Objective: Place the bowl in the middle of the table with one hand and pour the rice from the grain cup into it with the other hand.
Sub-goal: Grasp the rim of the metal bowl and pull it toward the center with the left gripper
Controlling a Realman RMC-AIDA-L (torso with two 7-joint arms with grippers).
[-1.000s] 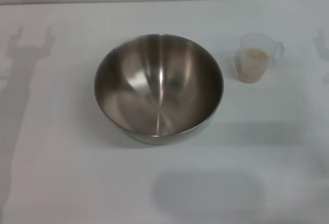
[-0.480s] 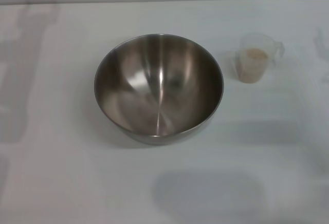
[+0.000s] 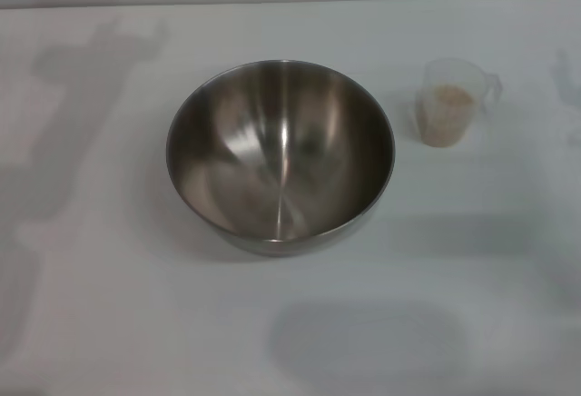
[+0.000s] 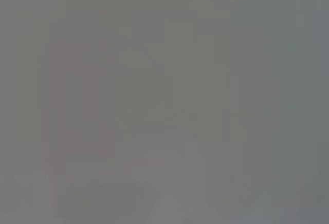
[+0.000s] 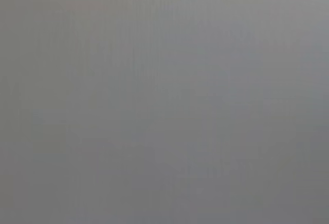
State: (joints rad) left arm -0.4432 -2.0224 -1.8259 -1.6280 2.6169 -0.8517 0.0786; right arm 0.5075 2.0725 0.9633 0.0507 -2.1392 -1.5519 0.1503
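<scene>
Shadow at table's (image 3: 109,323) left has shifted inward toward bowl (image 3: 280,151); bowl, grain cup (image 3: 449,103) unmoved. Bowl near table middle, cup with rice (image 3: 451,96) well right of it. Neither tool visible; grip state unknown. Risk: light cup tipping, rice spilling.

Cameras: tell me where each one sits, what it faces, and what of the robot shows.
Head view: on the robot's head, looking down at the table, the bowl and the grain cup holding rice; no arm visible, only shadows.
Left wrist view: on the left wrist; a featureless grey field, no gripper.
Right wrist view: likewise on the right wrist.
Shared: nothing identifiable.
</scene>
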